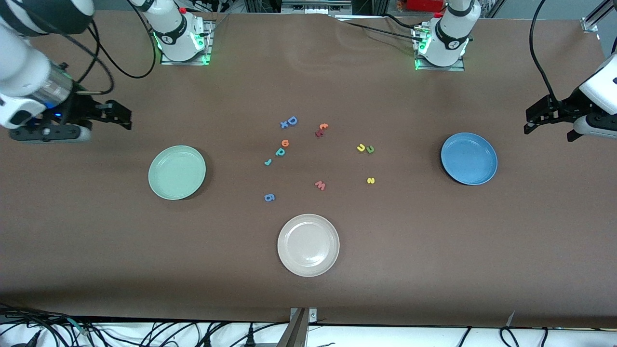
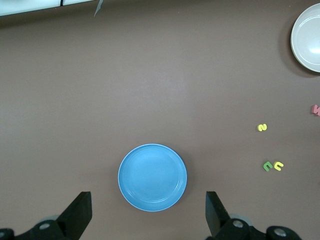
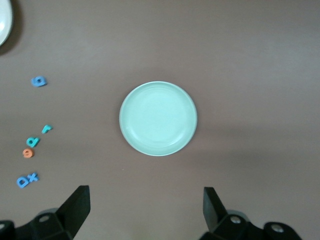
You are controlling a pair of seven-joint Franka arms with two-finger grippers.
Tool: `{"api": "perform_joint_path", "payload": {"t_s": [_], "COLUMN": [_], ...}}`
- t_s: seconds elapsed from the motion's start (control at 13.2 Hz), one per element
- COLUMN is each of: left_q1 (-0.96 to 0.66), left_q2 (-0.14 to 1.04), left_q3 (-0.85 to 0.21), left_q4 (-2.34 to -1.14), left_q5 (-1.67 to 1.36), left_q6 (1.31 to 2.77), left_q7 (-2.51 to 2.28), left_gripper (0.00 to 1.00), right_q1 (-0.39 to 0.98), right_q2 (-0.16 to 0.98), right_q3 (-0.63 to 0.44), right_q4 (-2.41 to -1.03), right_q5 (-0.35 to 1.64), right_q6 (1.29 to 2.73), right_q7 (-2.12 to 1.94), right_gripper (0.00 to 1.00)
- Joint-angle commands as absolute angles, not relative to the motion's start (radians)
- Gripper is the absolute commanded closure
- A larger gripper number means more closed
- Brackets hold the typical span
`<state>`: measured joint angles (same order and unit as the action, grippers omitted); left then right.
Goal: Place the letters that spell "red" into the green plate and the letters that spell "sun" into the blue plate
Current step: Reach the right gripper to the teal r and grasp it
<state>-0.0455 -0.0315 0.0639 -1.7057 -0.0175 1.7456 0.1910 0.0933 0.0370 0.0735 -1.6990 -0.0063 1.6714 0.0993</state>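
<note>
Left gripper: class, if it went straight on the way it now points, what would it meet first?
Probably the blue plate: the left gripper, jaws open, has that plate centred between its fingers in its wrist view. Depth is unclear.

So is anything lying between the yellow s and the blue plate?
Nothing visible does. The yellow s lies on bare table toward the middle, and the stretch from it to the blue plate is bare. The yellow and green arch letters lie farther from the front camera, off that line.
</note>
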Motion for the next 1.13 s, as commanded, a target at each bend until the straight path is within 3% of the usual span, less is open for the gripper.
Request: {"api": "perform_joint_path", "payload": {"t_s": [0.0, 0.76, 1.06], "left_q1": [-0.051, -0.052, -0.049], "left_q2": [-0.018, -0.018, -0.021], "left_q3": [0.069, 0.068, 0.055], "left_q4": [-1.674, -1.674, -1.681], "left_q5": [-0.044, -0.046, -0.054], "left_q6": [1.724, 1.724, 1.721], "left_q7": [0.187, 0.187, 0.198], "left_gripper": [0.00, 0.00, 0.00], "right_q1": [0.164, 0.417, 0.469], "right_q2": [0.072, 0.323, 0.426], "right_q3": [0.075, 0.075, 0.077], "right_q4": [-1.674, -1.683, -1.709], "right_q5": [0.002, 0.032, 0.060], "right_q6": [1.693, 1.835, 2.001], "right_q7": [0.185, 0.543, 0.725], "right_gripper": [0.00, 0.00, 0.05]}}
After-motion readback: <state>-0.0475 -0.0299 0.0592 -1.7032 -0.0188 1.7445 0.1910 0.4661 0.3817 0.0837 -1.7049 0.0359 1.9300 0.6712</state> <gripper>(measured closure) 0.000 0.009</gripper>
